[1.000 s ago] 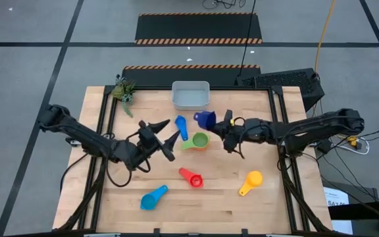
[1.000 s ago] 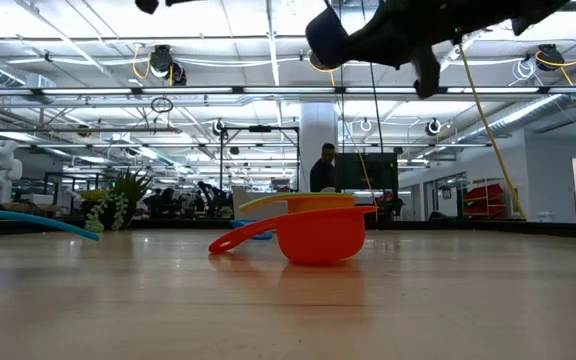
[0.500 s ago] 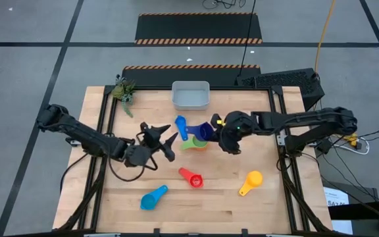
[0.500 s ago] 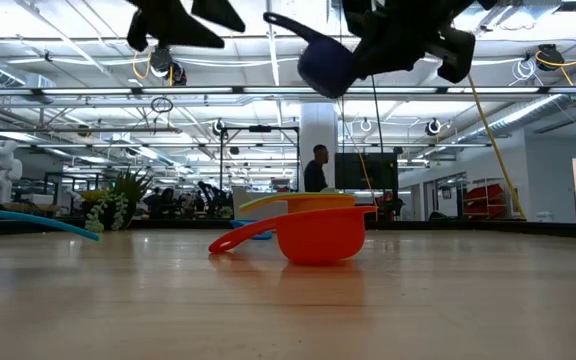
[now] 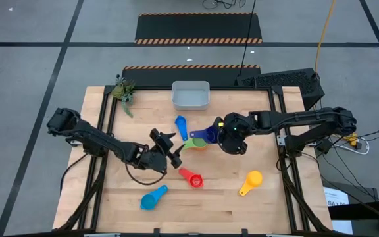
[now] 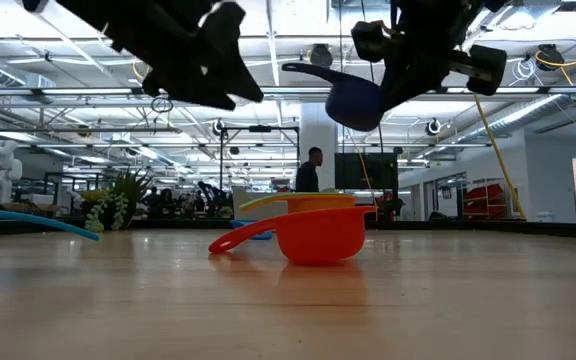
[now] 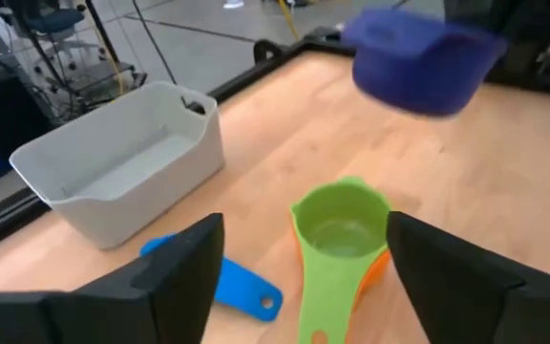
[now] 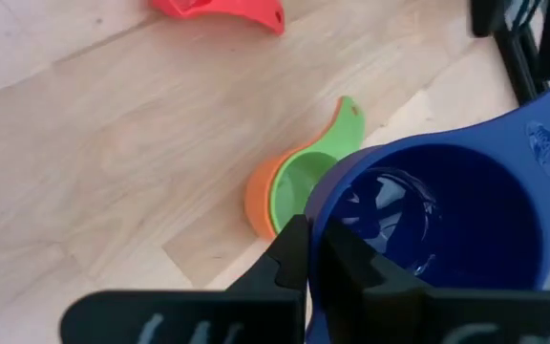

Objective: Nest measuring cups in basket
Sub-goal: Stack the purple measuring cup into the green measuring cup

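My right gripper (image 5: 217, 135) is shut on the navy measuring cup (image 5: 206, 135), held in the air above the green cup (image 5: 196, 141) that sits nested in the orange cup (image 7: 382, 268). My left gripper (image 5: 174, 149) hangs open just left of that pair, its fingers (image 7: 184, 272) pointing at it and holding nothing. The blue cup (image 5: 181, 125), red cup (image 5: 191, 176), light blue cup (image 5: 153, 197) and yellow cup (image 5: 250, 181) lie loose on the table. The pale basket (image 5: 190, 95) stands at the far edge. My right gripper pinches the navy cup's wall at the rim (image 8: 327, 205), on the side away from its handle (image 8: 542, 124); one finger seems to be inside the bowl and one outside. It comes from the table's right, slanting down. The cup hangs clear of the table, mouth up.
A small green plant (image 5: 124, 91) stands at the far left corner. A black frame (image 5: 278, 131) edges the tabletop. In the low view a person (image 6: 308, 170) stands in the room far behind the table.
My left gripper has come down and moved toward the table's right and near side, closer to the green and orange cups, rolling as it went. My right gripper has tipped downward and brought the navy cup nearer, to just over the green cup.
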`<state>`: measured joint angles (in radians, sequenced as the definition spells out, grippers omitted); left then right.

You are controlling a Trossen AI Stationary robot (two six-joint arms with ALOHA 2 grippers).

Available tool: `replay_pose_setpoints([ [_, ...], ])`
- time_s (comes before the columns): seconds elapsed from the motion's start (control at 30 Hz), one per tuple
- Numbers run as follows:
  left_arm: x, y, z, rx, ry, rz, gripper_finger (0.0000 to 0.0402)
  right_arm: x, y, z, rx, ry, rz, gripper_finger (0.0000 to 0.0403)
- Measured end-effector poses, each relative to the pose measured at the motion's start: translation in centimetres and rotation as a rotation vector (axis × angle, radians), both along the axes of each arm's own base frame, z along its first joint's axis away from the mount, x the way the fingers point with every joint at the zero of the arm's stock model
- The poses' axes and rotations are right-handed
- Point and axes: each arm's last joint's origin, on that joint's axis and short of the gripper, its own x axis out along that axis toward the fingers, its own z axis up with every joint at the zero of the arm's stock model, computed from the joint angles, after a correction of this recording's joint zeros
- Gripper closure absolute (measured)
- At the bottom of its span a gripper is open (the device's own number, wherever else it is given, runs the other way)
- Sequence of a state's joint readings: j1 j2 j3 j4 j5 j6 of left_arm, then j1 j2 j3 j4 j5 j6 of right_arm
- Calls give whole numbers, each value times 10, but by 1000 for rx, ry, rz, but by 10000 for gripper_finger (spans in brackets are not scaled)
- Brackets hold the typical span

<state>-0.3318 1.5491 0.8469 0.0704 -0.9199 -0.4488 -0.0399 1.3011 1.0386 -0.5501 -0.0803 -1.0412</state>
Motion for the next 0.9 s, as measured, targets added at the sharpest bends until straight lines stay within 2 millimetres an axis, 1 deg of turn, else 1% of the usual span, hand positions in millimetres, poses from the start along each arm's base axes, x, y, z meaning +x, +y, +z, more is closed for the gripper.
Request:
replay_pose_setpoints([
  [0.1,5,1,-13,9,38,11,76,0,0,0,-2,6,1,403],
  [0.2,9,4,-23,3,60,26,64,0,0,0,-3,5,-4,403],
  [0.33,14,10,-35,-29,84,30,65,0,-1,0,-23,2,-28,403],
  [0.43,17,14,-40,-60,100,17,73,-1,-3,-1,-51,18,-110,403],
  [0.53,18,18,-41,-72,103,17,81,-5,-4,-2,-68,49,-169,403],
  [0.67,18,19,-40,-87,86,27,83,-9,-4,-5,-53,101,-191,403],
  [0.77,19,18,-39,-113,47,37,72,-11,-4,-4,-46,106,-199,403],
  [0.9,19,20,-39,-126,41,48,49,-12,-4,-2,-43,100,-205,403],
])
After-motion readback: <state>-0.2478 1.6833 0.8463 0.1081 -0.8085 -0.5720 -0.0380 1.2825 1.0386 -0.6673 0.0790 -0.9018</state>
